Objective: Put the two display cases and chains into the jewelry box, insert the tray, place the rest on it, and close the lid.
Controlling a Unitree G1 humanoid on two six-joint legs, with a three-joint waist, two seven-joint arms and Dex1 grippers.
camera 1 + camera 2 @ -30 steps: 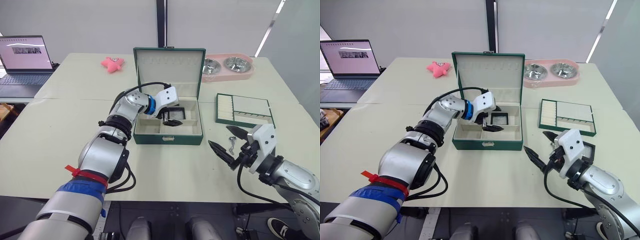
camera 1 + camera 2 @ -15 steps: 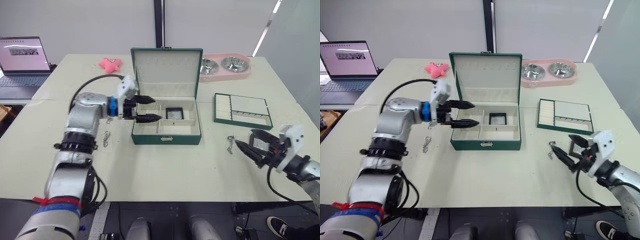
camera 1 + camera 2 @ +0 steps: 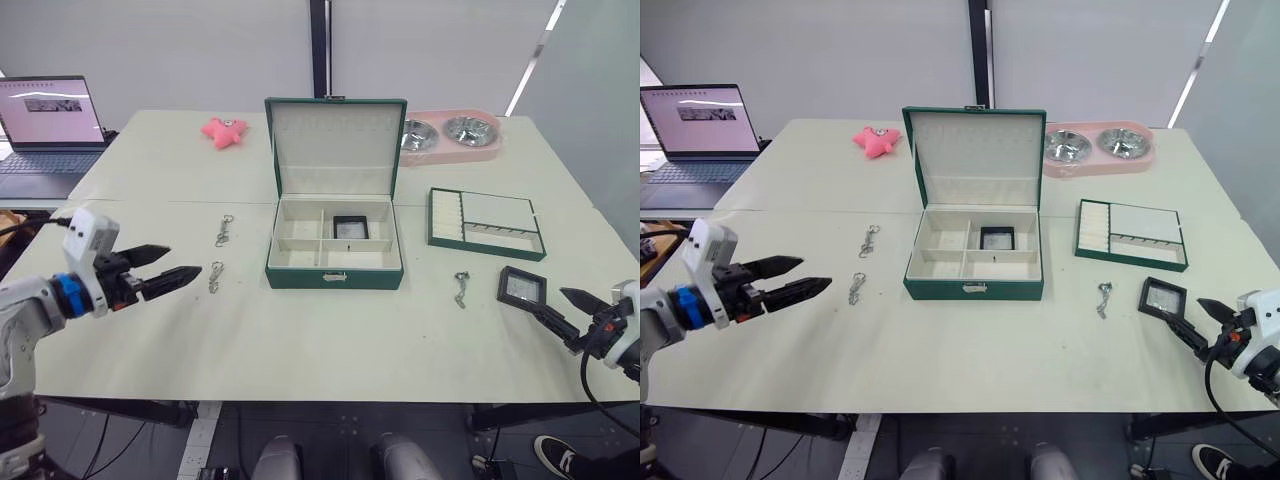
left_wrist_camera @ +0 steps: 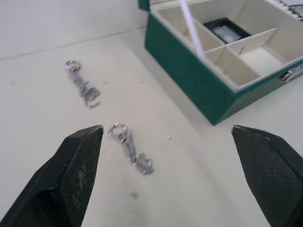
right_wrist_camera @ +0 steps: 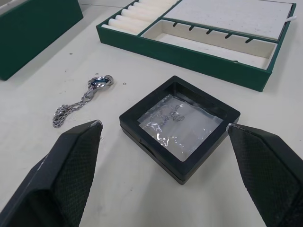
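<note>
The jewelry box [image 3: 335,277] stands mid-table with its lid [image 3: 335,145] upright. One display case [image 3: 350,227] lies in the box's rear right compartment. The other display case [image 3: 523,287] rests on the table to the right, just ahead of my open right gripper [image 3: 551,301]. A chain [image 3: 461,289] lies between that case and the box. Two more chains [image 3: 222,231] [image 3: 213,277] lie left of the box. My left gripper [image 3: 184,260] is open and empty, just left of the nearer one. The tray [image 3: 485,248] sits right of the box.
A pink double-bowl tray [image 3: 452,135] stands at the back right. A pink toy [image 3: 224,129] lies at the back left. A laptop [image 3: 45,130] is open on the far left table.
My left gripper has pulled out of the box and far back to the left, leaving a display case inside. My right gripper has drawn back to the right, away from the chain.
</note>
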